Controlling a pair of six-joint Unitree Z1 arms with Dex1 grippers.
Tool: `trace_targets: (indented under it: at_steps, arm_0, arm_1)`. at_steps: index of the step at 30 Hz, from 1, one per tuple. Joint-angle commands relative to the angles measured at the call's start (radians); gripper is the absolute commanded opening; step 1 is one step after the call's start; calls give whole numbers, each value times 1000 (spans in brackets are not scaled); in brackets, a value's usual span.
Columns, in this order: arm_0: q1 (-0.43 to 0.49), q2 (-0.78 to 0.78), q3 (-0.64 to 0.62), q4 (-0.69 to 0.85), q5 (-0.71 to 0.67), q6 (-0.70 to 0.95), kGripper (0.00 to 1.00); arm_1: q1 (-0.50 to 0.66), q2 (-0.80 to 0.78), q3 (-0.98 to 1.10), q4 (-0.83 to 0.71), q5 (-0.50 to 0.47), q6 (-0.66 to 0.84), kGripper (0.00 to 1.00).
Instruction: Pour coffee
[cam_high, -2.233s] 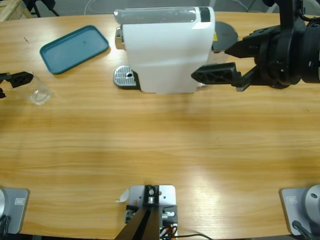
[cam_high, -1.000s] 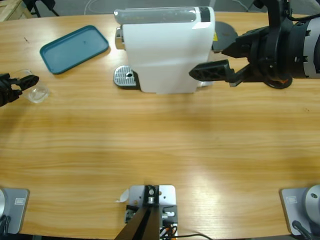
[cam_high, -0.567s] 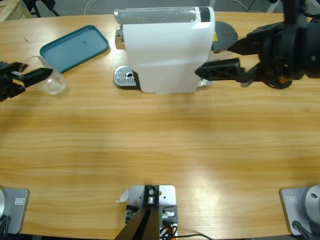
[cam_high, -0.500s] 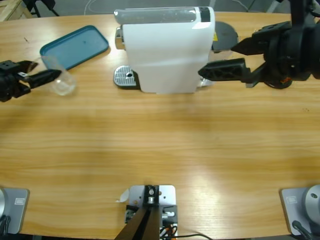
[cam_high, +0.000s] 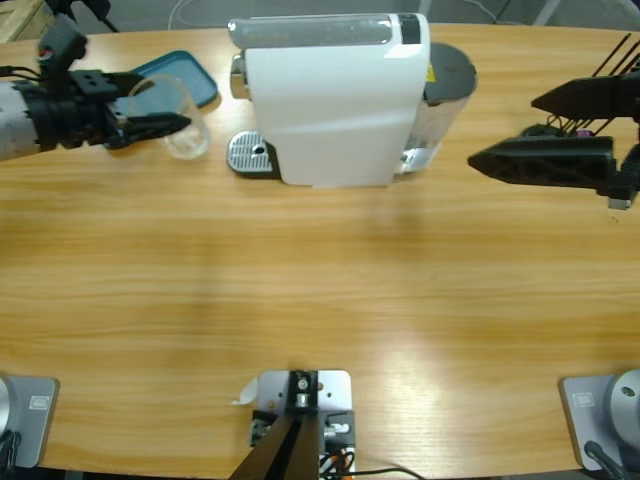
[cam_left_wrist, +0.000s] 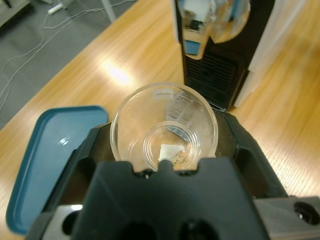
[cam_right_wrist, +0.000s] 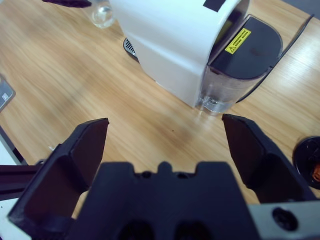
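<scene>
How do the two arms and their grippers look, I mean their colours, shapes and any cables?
The left gripper has two matte black jaws on a black body, behind it a silver-grey cylindrical forearm. The right gripper is also black, with long wedge-shaped jaws that taper to points. Thin dark cables run beside the left forearm. In the wrist views, each black body shows round holes and a grey plate.

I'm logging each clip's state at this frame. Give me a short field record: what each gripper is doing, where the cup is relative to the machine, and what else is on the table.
left gripper: shut on the clear cup, carried above the table
right gripper: open, holding nothing, apart from the coffee machine's right side
clear cup: looks empty in the left wrist view, left of the drip tray, not on it
coffee machine: white body, upright, dark water tank at its right end
teal tray: behind the cup, partly hidden by the arm
</scene>
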Motion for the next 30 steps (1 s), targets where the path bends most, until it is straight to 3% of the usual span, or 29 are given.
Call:
trace_targets:
  at_steps: [1,9,30]
  arm_0:
    - [-5,149,-29,-33,-61,80,0]
    - [-23,340,-43,-291,-116,53,0]
    - [-61,329,-1,-345,-116,33,0]
  arm_1:
    - [-8,-47,16,65,-3,-9,1000]
    - [-8,-75,-11,147,-5,-9,1000]
    - [-8,-24,-20,134,-2,3,1000]
